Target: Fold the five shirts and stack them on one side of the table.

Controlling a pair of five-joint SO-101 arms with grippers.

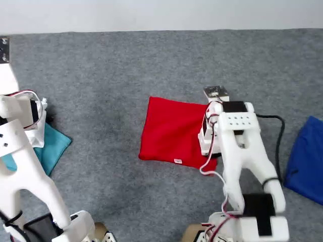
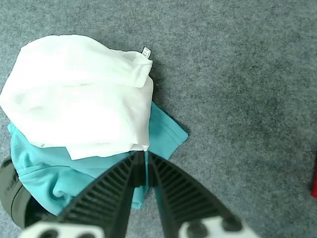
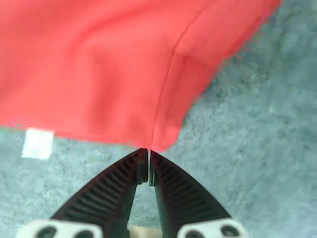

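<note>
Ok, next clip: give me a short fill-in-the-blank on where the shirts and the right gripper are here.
1. The white shirt lies ___ the teal shirt.
2. In the high view, the red shirt lies ___ the teal shirt and the blue shirt.
3. The right gripper, at the red shirt's edge, has its jaws ___.
Missing words: on top of; between; shut.

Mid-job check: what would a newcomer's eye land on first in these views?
The red shirt lies folded at the centre of the grey table, the right claw shut at the shirt's edge. On the left, a white shirt lies on a teal shirt beneath the left claw; a blue shirt sits far right.
</note>
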